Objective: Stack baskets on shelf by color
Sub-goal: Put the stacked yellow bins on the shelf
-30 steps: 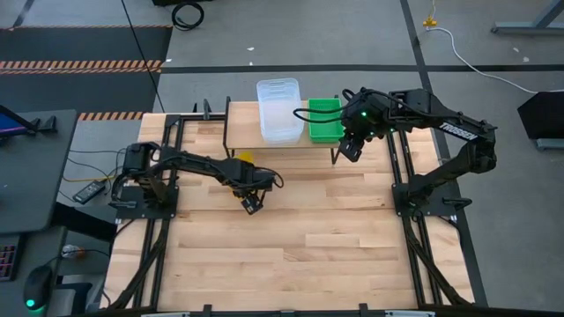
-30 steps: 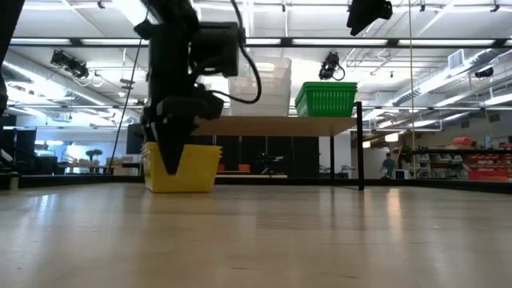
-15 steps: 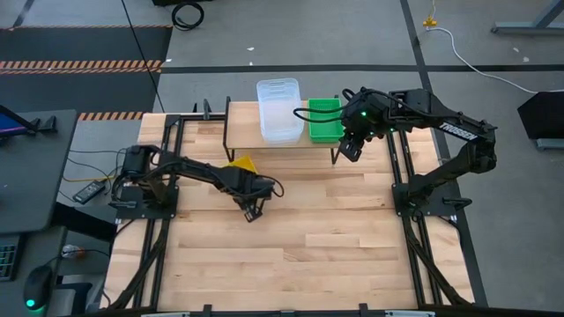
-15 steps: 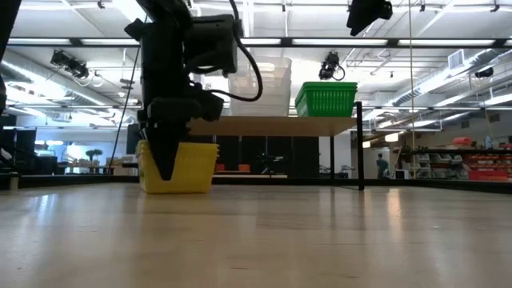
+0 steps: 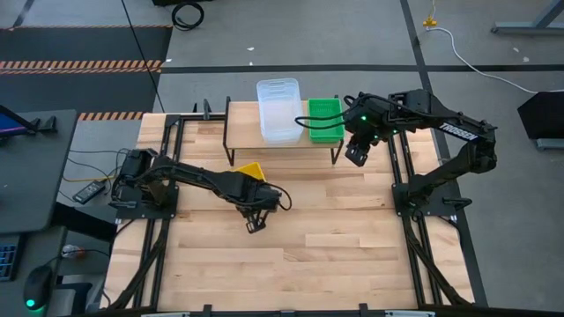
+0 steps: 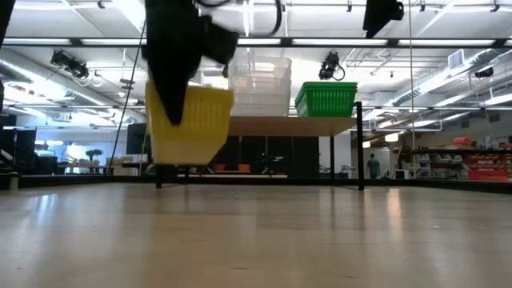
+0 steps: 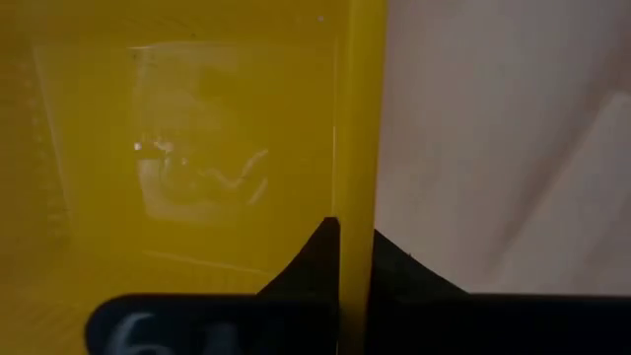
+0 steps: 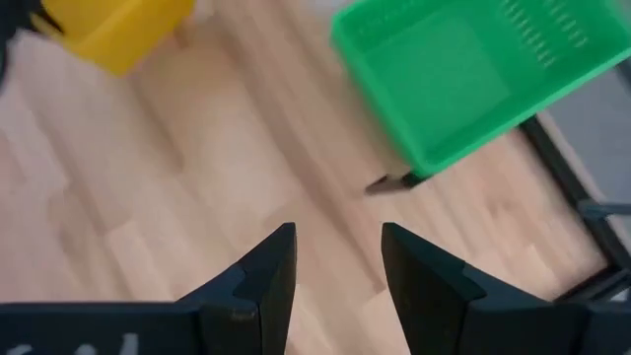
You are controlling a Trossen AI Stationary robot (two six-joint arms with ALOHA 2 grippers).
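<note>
Yellow basket point(image 5: 251, 170), high view: it sits tilted under my left jaws point(image 5: 256, 222), partly covered by the left arm, over the tabletop point(image 5: 335, 255) in front of the shelf point(image 5: 244, 134). On the shelf, clear baskets point(image 5: 278, 109) and green baskets point(image 5: 324, 119) stand side by side. My right jaws point(image 5: 356, 155) hang just off the shelf's right end, beside the green baskets.

Low view: yellow basket point(image 6: 189, 124) is off the tabletop point(image 6: 256, 240), tilted, with my left arm in front of its near wall. Behind it, the clear stack point(image 6: 260, 84) and green stack point(image 6: 326, 99) rest on the shelf plank point(image 6: 280, 125). Right arm shows only at the upper edge.

Left wrist view: my left jaws are clenched on the yellow basket point(image 7: 177, 148), one finger either side of its wall; the basket's inside fills the space ahead of them.

Right wrist view: my right jaws point(image 8: 337, 261) are released and hold nothing. Green basket point(image 8: 463, 74) lies ahead and to one side, yellow basket point(image 8: 113, 25) farther off on the other, bare wood between.
</note>
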